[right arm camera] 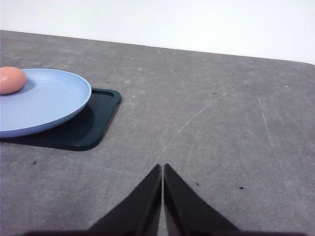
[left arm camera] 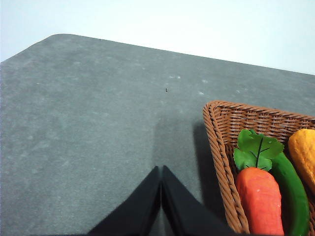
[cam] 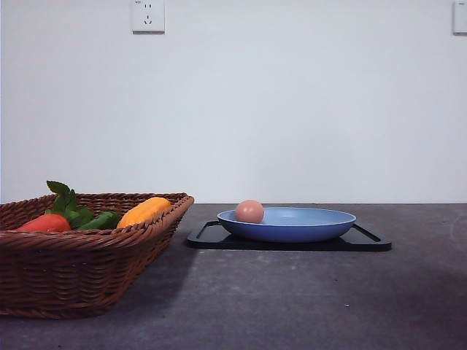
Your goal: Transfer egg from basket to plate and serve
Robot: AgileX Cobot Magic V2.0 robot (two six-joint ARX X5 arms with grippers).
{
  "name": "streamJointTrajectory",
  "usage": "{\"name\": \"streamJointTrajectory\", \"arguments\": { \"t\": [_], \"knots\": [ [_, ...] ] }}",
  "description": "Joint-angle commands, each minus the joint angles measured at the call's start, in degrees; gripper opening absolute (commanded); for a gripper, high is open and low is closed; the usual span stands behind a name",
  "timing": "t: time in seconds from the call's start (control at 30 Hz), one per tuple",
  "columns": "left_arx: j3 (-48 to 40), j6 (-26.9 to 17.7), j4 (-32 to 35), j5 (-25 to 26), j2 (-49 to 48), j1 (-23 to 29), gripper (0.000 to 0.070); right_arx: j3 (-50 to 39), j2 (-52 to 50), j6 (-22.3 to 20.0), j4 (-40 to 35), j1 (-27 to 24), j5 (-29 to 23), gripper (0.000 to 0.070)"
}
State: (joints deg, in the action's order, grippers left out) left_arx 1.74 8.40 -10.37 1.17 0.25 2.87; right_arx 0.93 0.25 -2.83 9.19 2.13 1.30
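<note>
Egg resting inside blue plate, plate on black tray beside basket, I see left gripper and right gripper both closed, empty, above tabletop.

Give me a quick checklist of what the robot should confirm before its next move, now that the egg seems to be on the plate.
1. Egg lies on the blue plate: ok.
2. Plate sits on the black tray: ok.
3. Egg well clear of the plate's rim: not ok, it lies near the rim on the basket's side.
4. Basket holds no other egg: cannot tell, only vegetables show.
5. Left gripper shut and empty: ok.
6. Right gripper shut and empty, over bare table beside the tray: ok.
</note>
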Motion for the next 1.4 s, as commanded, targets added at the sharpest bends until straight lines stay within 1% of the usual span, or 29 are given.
{"name": "streamJointTrajectory", "arguments": {
  "t": [0.0, 1.37],
  "knots": [
    [-1.60, 0.24, -0.18, -0.15, -0.09, 0.06, 0.0000, -0.22, -0.07, -0.20, -0.61, -0.07, -0.26, 0.0000],
    [-1.60, 0.24, -0.20, -0.15, -0.09, 0.07, 0.0000, -0.22, -0.07, -0.20, -0.61, -0.07, -0.26, 0.0000]
  ]
}}
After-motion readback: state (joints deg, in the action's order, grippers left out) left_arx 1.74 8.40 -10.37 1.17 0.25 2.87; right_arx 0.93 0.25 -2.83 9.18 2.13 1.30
